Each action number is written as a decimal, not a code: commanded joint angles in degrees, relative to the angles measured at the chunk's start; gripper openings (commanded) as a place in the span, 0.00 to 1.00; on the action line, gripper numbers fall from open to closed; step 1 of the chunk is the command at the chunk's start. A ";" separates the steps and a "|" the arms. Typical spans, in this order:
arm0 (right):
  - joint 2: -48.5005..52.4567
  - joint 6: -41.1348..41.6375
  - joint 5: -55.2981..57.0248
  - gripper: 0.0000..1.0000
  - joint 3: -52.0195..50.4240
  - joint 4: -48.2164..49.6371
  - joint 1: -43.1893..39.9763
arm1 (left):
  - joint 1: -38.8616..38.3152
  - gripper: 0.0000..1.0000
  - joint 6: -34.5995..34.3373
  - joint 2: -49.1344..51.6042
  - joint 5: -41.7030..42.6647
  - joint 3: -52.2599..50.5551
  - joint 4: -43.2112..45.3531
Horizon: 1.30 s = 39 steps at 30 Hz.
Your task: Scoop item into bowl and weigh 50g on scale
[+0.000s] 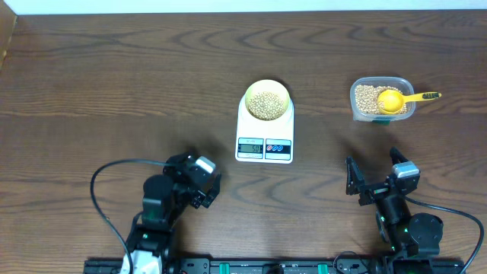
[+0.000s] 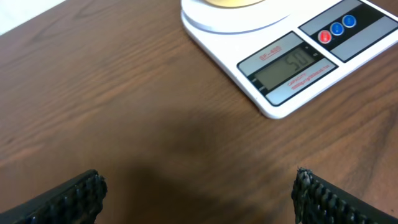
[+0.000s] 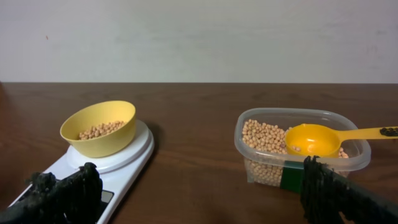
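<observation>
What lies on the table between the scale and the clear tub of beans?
Nothing: only bare table lies between the scale and the tub, as the overhead and right wrist views both show.

Your dark wood-grain tabletop (image 1: pixel 114 84) had the white scale (image 1: pixel 264 147) sitting flat on it around the middle, display toward the arms. The clear plastic tub (image 3: pixel 264 171) sat off to the right of it, well apart, not touching.

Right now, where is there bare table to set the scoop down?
Bare wood between the scale and the tub; a wide stretch left of the scale; the far strip behind both. Crowded at the near edge, around the left gripper and right gripper.
</observation>
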 commanded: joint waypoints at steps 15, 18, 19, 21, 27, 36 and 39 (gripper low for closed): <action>-0.31 0.70 0.28 0.99 -0.07 -0.26 0.13 | 4.68 0.98 -8.94 -40.22 -11.93 -2.38 -20.92; -0.31 0.70 0.31 0.99 -0.07 -0.26 0.13 | 7.69 0.97 -8.96 -45.18 -11.91 -2.38 -20.59; -0.31 0.70 0.28 0.99 -0.07 -0.24 0.13 | 8.59 0.98 -9.16 -44.89 -11.72 -2.36 -21.00; -0.31 0.70 0.31 0.99 -0.07 -0.26 0.13 | 9.64 0.97 -10.38 -45.05 -12.04 -2.36 -20.94; -0.31 0.70 0.31 0.99 -0.07 -0.26 0.13 | 10.12 0.98 -10.88 -45.03 -11.93 -2.36 -20.87; -0.31 0.70 0.31 0.99 -0.07 -0.26 0.13 | 10.12 0.98 -10.88 -44.76 -11.93 -2.36 -20.87; -0.31 0.70 0.31 0.99 -0.07 -0.26 0.13 | 10.12 0.98 -10.88 -44.76 -11.93 -2.36 -20.87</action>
